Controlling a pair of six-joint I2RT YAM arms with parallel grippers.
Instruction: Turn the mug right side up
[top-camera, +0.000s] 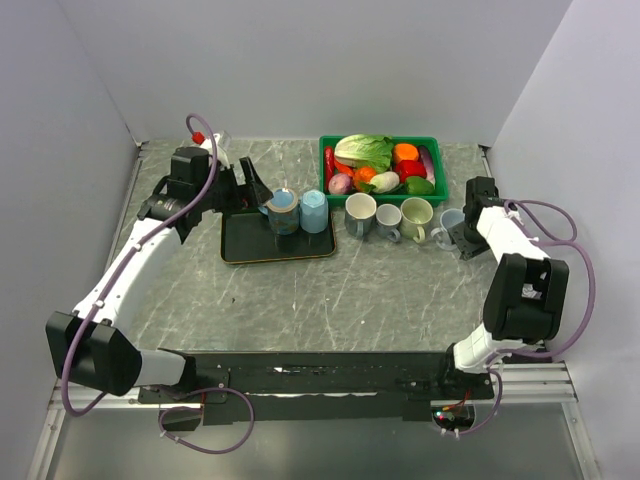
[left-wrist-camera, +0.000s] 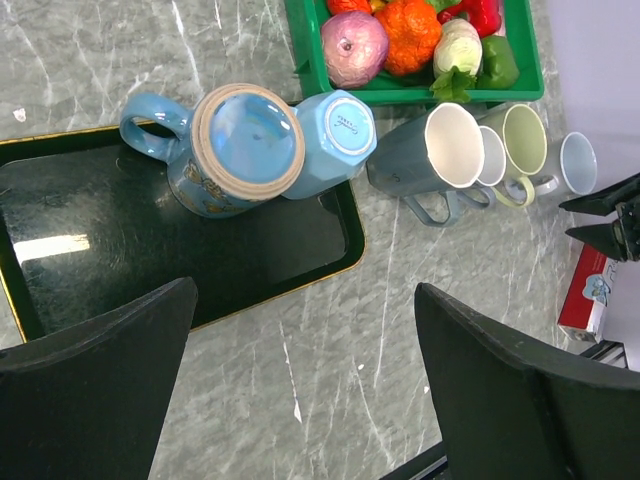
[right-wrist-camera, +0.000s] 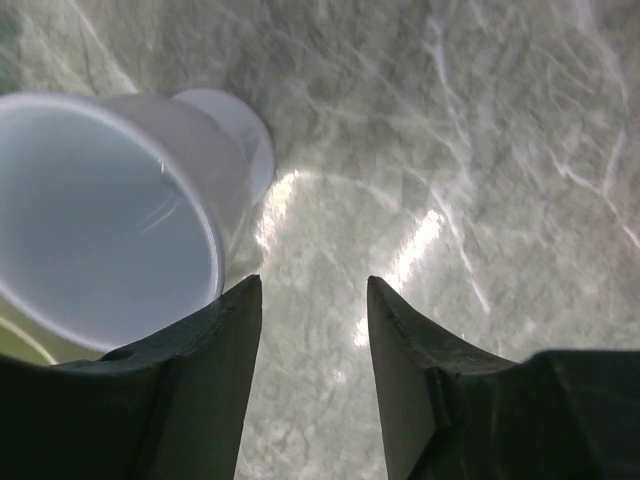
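Note:
A blue mug (top-camera: 282, 211) (left-wrist-camera: 245, 140) with a handle stands upside down on the black tray (top-camera: 245, 240) (left-wrist-camera: 100, 250), base up. A light blue cup (top-camera: 314, 210) (left-wrist-camera: 335, 130) stands upside down against it. My left gripper (top-camera: 255, 195) (left-wrist-camera: 305, 288) hovers open just left of and above them, with only table between its fingers. My right gripper (top-camera: 458, 238) (right-wrist-camera: 311, 282) is at the right end of the mug row. Its jaws stand partly open with nothing between them. A pale blue upright mug (top-camera: 449, 222) (right-wrist-camera: 110, 220) sits just outside its left finger.
A grey mug (top-camera: 360, 213), a small pale mug (top-camera: 388, 218) and a green mug (top-camera: 416, 215) stand upright in a row right of the tray. Behind them sits a green basket (top-camera: 325, 150) of vegetables. Walls close in the table on three sides.

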